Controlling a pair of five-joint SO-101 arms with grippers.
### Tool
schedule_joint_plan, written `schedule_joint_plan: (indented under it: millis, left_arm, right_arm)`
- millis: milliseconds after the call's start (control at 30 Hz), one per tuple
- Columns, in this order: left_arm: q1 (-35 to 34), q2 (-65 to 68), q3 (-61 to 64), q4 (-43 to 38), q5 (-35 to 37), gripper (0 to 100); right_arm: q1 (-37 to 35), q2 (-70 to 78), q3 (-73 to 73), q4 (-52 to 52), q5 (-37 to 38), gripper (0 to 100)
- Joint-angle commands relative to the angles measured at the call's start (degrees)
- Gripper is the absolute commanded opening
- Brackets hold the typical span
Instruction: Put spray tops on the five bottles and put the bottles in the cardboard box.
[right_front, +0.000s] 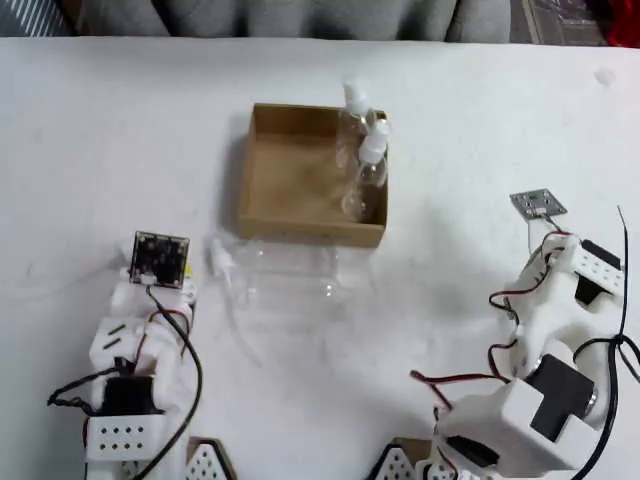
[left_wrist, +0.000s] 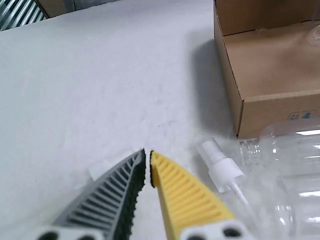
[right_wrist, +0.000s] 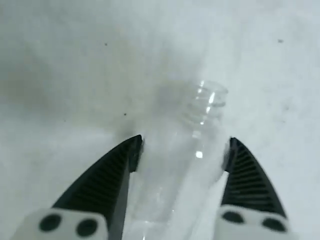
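My left gripper (left_wrist: 148, 161) is shut with nothing in it, its tips low over the white table. A loose white spray top (left_wrist: 220, 167) lies just beside it, next to two clear bottles (left_wrist: 287, 150) lying on their sides in front of the cardboard box (left_wrist: 260, 100). In the high view the spray top (right_front: 221, 256) and the lying bottles (right_front: 295, 278) sit below the box (right_front: 290, 215), which holds two capped bottles (right_front: 362, 160) along its right wall. My right gripper (right_wrist: 182, 150) stands open, its fingers either side of an uncapped clear bottle (right_wrist: 200, 125) lying on the table.
The left arm (right_front: 135, 360) sits at the lower left and the right arm (right_front: 555, 340) at the lower right of the table (right_front: 120, 130). The table's far edge runs along the top, with grey furniture behind it.
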Motion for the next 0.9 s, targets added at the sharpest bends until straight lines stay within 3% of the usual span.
schedule_joint_plan:
  millis: [0,133,267,467,600,767,867]
  left_arm:
    - [-0.3,-0.5,-0.3,0.8,-0.4,2]
    - [-0.2,-0.5,-0.3,0.8,-0.4,2]
    - [-0.1,-0.5,-0.3,0.8,-0.4,2]
    - [-0.4,-0.5,-0.3,0.8,-0.4,2]
    - [-0.4,-0.5,-0.3,0.8,-0.4,2]
    - [-0.5,-0.5,-0.3,0.9,-0.4,2]
    - [-0.1,-0.5,-0.3,0.9,-0.1,2]
  right_arm:
    - [-0.3,-1.6,-1.7,-0.1,-6.2,2.5]
    - [-2.2,-5.2,-4.7,5.8,-17.1,1.5]
    - [-11.5,-10.2,-7.9,14.8,-27.5,1.5]
    - [-18.6,-11.1,-18.1,11.7,-30.6,1.5]
    - [-19.2,-6.3,-26.6,12.4,-39.3,1.5]
    - [-18.8,2.4,-26.8,12.8,-42.5,1.5]
    - [-18.9,5.9,-23.3,7.2,-42.5,1.5]
